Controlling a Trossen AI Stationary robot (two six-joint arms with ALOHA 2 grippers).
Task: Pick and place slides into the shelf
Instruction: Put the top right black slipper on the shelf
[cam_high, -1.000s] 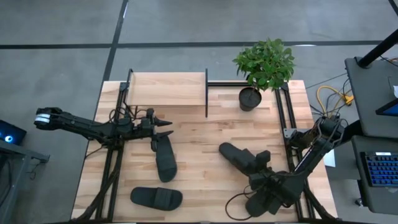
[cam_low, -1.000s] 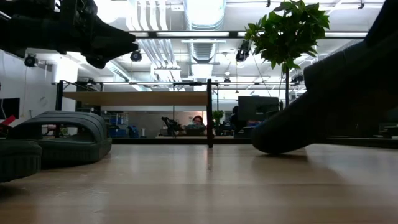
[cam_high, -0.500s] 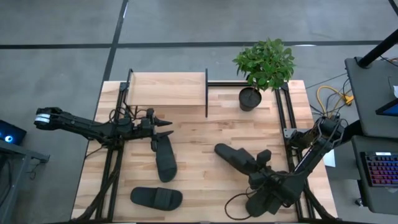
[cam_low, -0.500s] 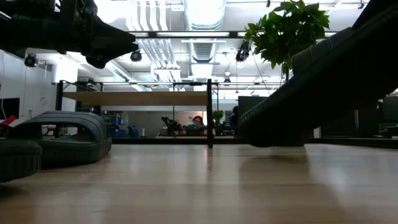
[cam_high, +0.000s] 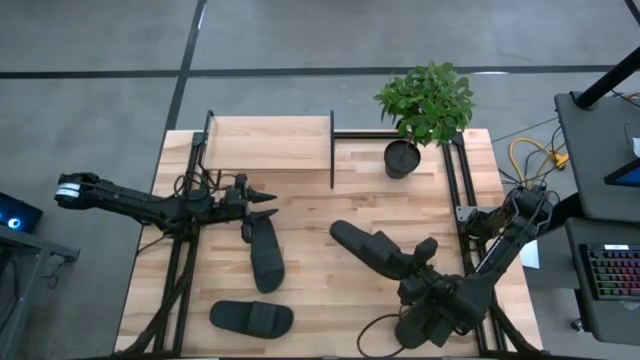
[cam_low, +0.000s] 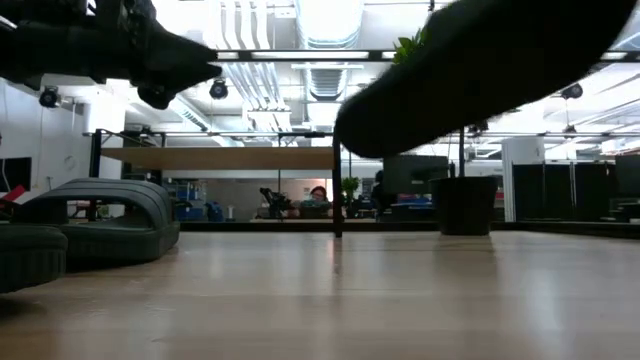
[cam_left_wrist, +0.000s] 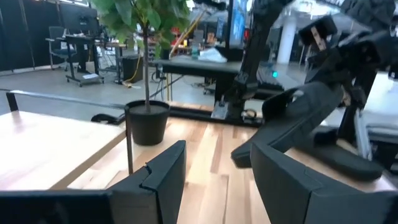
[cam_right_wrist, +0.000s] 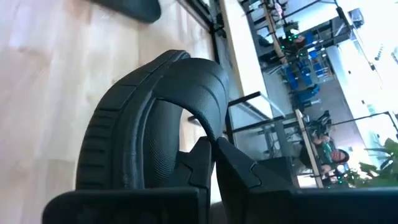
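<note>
From my station I see a light butcher-block table (cam_high: 320, 210) on a grey floor, with a lit open workspace beyond it. On the right side, my right gripper (cam_high: 418, 262) is clamped on a slide (cam_high: 365, 247) — in the right wrist view the fingertips (cam_right_wrist: 208, 155) are pinched together on its strap (cam_right_wrist: 163, 81). The slide is lifted clear of the wood; in the low view it hangs as a dark shape (cam_low: 480, 60) well above the tabletop, its heel pointing toward the table's middle.

My left gripper (cam_high: 262, 201) hovers at the left side with its fingers spread apart and nothing between them, just above the top end of a second slide (cam_high: 265, 252) lying lengthwise on the table. A third slide (cam_high: 251, 318) lies crosswise near the front edge, below that one.

The shelf (cam_high: 268, 143) stands along the far edge, a pale board with black posts — no slide lies on it. A potted plant (cam_high: 425, 105) sits just beside the shelf's right end. In the low view a person (cam_low: 318, 195) shows far off in the room.
</note>
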